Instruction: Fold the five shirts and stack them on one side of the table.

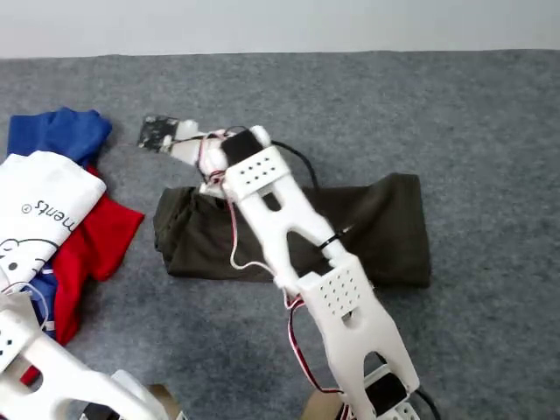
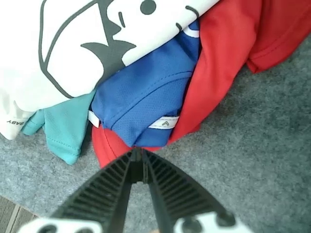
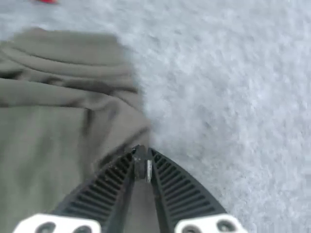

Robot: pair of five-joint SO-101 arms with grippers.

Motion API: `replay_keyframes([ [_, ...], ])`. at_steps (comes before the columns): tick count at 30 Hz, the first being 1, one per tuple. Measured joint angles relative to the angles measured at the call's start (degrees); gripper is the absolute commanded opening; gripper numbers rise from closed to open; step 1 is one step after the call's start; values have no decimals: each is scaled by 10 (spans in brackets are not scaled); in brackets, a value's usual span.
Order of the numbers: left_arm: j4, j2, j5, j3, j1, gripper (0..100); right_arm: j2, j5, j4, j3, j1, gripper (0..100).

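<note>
— Where is the olive shirt?

— It lies in the middle of the table, apparently folded into a rough rectangle. It is close to the heap by the left arm, where the white shirt tops the blue shirt, red shirt and teal shirt.

— And the grippers?

— The right gripper sits at the olive shirt's edge with its jaws pressed together. Whether cloth is caught between them cannot be told. The left gripper hangs at the heap's edge, closed on nothing.

— How would the cloth handle?

— Probably light, soft and limp, sagging when lifted and dragging on the rough table cover. A corner or hem looks the surest hold.

— Any writing?

— The white shirt carries a cartoon print with lettering, and the blue one has a small sewn label.
</note>
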Motion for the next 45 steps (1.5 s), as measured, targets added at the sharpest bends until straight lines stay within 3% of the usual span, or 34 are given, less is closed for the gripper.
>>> replay_keyframes([
  [11,0,0,0,1,0,4,25,1,3,-10,-25,11],
  [23,0,0,0,1,0,4,124,1,-25,-114,36,11],
  [35,0,0,0,1,0,4,128,2,125,-257,-10,11],
  [45,0,0,0,1,0,4,228,1,103,-257,33,11],
])
